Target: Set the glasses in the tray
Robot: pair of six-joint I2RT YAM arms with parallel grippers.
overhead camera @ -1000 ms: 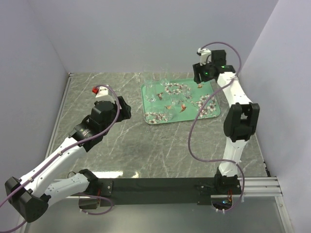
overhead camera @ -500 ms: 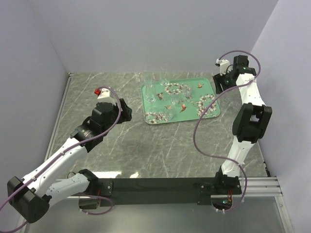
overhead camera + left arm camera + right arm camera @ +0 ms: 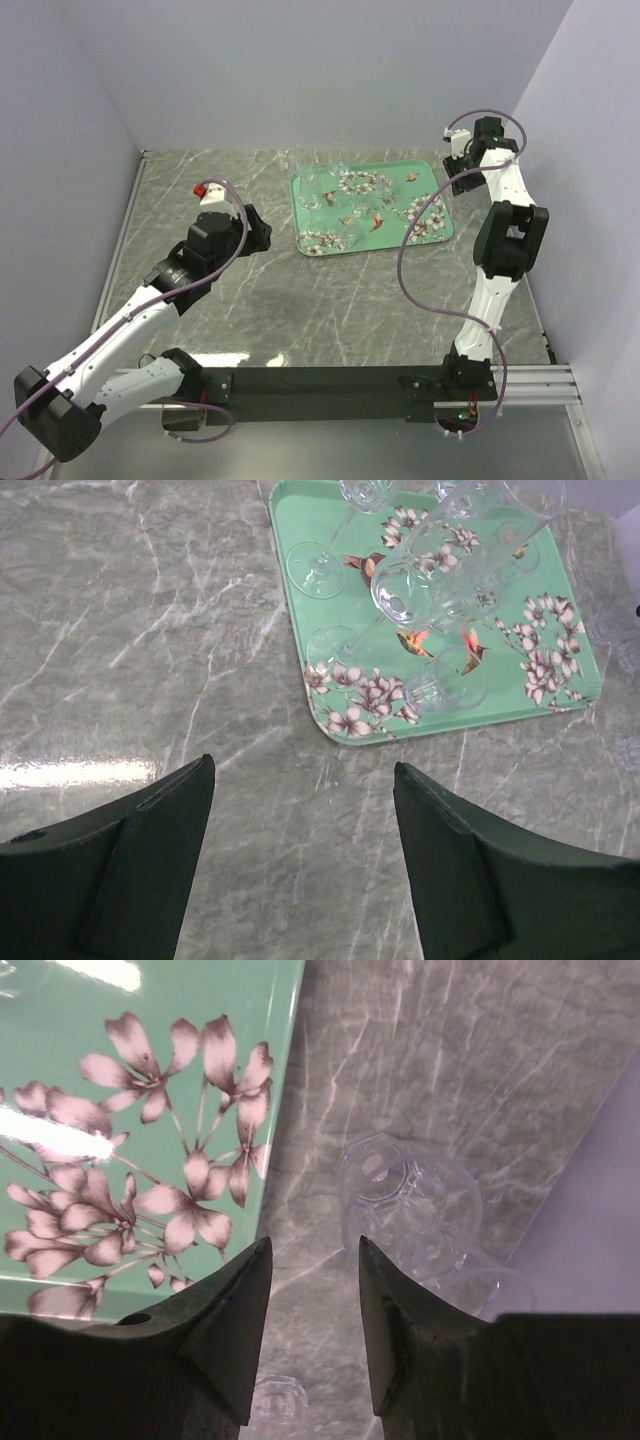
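The teal flowered tray [image 3: 385,232] lies at the back middle of the table. Several clear glasses [image 3: 318,190] stand or lie on it, mostly on its left half; the left wrist view shows them [image 3: 415,585] on the tray [image 3: 305,615]. My right gripper [image 3: 458,172] is open and empty, low over the table just right of the tray's right edge [image 3: 250,990]. A clear glass [image 3: 410,1200] sits on the table just ahead and right of its fingertips [image 3: 365,1250]. My left gripper [image 3: 258,228] is open and empty, left of the tray.
Another small clear glass [image 3: 275,1405] shows on the table under the right gripper's fingers. The lilac side wall [image 3: 600,1210] stands close to the right of the glass. The grey marble table [image 3: 150,630] stretches left of the tray.
My right arm has swung from over the tray's far right corner to beyond its right edge. The left arm has barely shifted.
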